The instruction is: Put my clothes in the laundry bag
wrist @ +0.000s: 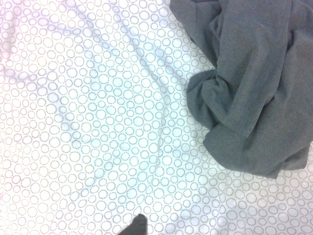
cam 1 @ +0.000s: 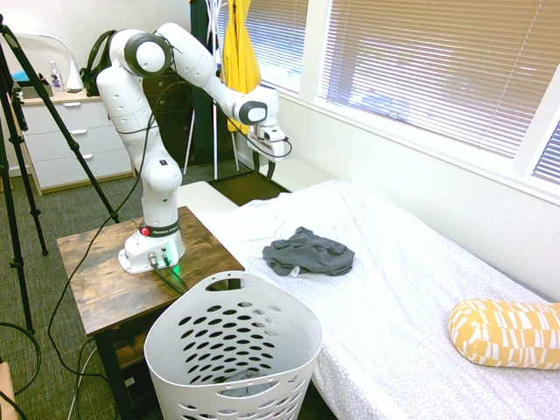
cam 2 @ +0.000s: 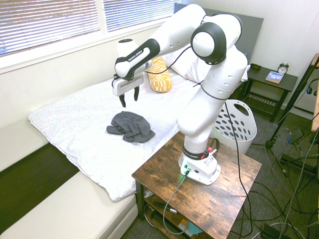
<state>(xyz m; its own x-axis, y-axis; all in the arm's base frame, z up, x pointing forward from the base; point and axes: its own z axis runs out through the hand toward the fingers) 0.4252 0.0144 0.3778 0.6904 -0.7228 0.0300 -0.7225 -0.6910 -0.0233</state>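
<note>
**Grey garment on the bed, my gripper hanging open above and to one side**

Item 1, my gripper (cam 2: 129, 99): hangs in the air over the bed (cam 2: 75, 124), its two dark fingers pointing down and spread apart, nothing between them. Open air on all sides; nothing stands between the fingertips and the sheet.

Item 2, the clothes (cam 2: 130, 125): one dark charcoal-grey garment, plain, soft, crumpled into a low heap with deep folds and rounded lobes. It lies below my gripper and a little off to one side, apart from the fingers. In the wrist view the clothes (wrist: 254, 93) fill one corner, edges rolled and overlapping; whether a sleeve is tucked under I cannot tell. The heap sits well in from the bed's edges, with bare sheet all round it.

Item 3, the bed cover: white fabric printed with small dotted rings, lightly wrinkled, flat.

Item 4, the laundry bag (cam 1: 233, 350): tall round white plastic basket, rows of oval holes, handle cutout at the rim. It stands on the floor against the bed's side, well apart from my gripper, beside the wooden table (cam 1: 96, 280); its mouth is open and unobstructed.

Item 5, a yellow patterned pillow (cam 1: 505, 332): on the bed, far from my gripper, past the clothes.
</note>
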